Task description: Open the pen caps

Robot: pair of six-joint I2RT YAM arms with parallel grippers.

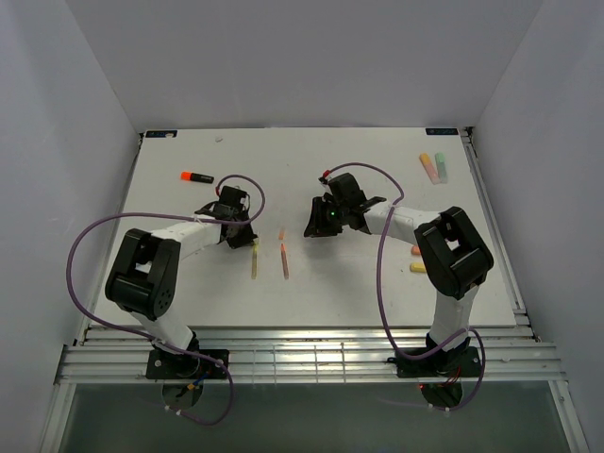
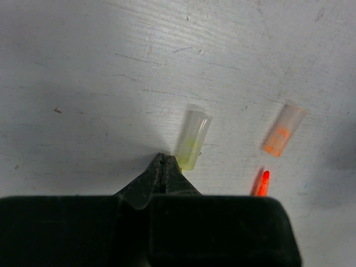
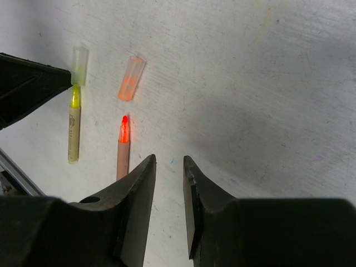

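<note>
Centrally, yellow cap (image 2: 193, 139) lies near orange cap (image 2: 283, 129) — apart.

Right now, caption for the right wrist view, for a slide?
Right gripper open beside uncapped orange pen; orange cap lies apart.

Showing see-through tints on the yellow pen cap (image 2: 193, 139) and the orange pen cap (image 2: 283, 130). Glowing bright orange at the tip of the tan-bodied orange pen (image 3: 123, 150); running pale yellow along the yellow pen (image 3: 73, 130). Looking black all over the left gripper (image 2: 162, 159) and right gripper (image 3: 169, 161), jaws included. Lying scuffed white across the tabletop (image 1: 330, 283), orange and black on the highlighter (image 1: 195, 176) toward its far left corner.
</note>
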